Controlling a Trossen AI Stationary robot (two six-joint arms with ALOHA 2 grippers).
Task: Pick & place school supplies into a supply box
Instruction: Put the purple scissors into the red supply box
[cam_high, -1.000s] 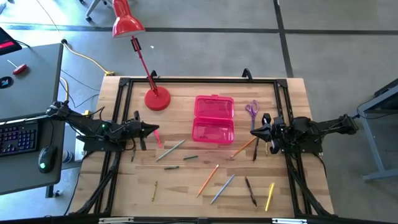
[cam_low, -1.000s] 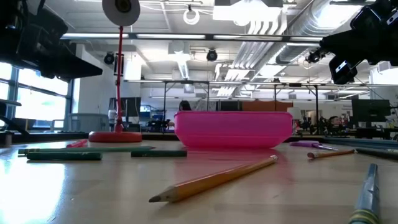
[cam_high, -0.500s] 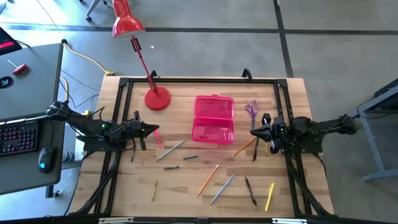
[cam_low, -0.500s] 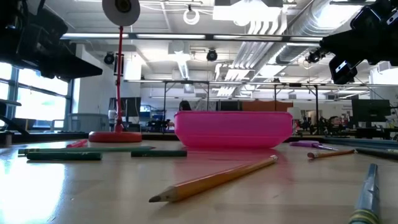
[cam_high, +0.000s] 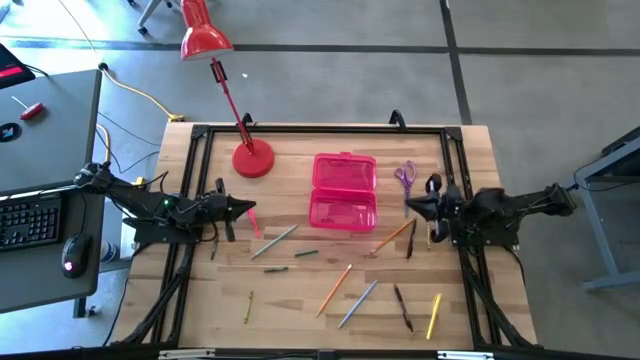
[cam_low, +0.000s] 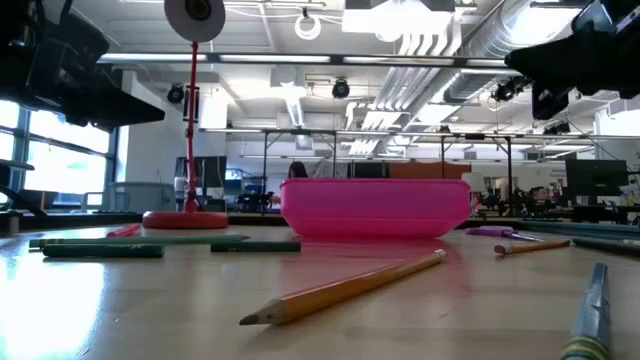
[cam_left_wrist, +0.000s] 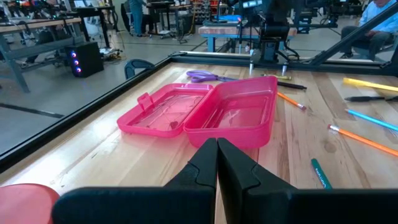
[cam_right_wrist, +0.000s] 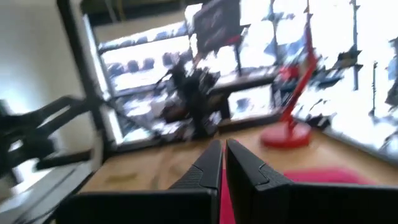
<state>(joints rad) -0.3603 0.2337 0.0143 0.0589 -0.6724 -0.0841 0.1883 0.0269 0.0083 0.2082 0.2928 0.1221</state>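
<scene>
1. The translucent hot-pink rectangular plastic supply box (cam_high: 344, 190) lies open at the centre of the wooden table (cam_high: 300, 300), lid hinged back toward the far side; nothing can be made out inside it.
2. Small purple-handled scissors (cam_high: 405, 175) lie just right of the box, near the far edge.
3. Pencils and pens are scattered over the near half of the table: an orange pencil (cam_high: 334, 289), a grey-blue pen (cam_high: 358, 303), a yellow pen (cam_high: 434, 314), a dark pen (cam_high: 402, 307), a green pencil (cam_high: 269, 269).
4. The left gripper (cam_high: 248, 208) hangs at the left of the table, fingers (cam_left_wrist: 208, 163) pressed together with only a thin slit between them, holding nothing.
5. The right gripper (cam_high: 410, 206) hangs right of the box, beside the scissors, fingers (cam_right_wrist: 211, 163) pressed together and empty.
6. A red desk lamp with a round base (cam_high: 252, 160) stands left of the box on the far side.
</scene>
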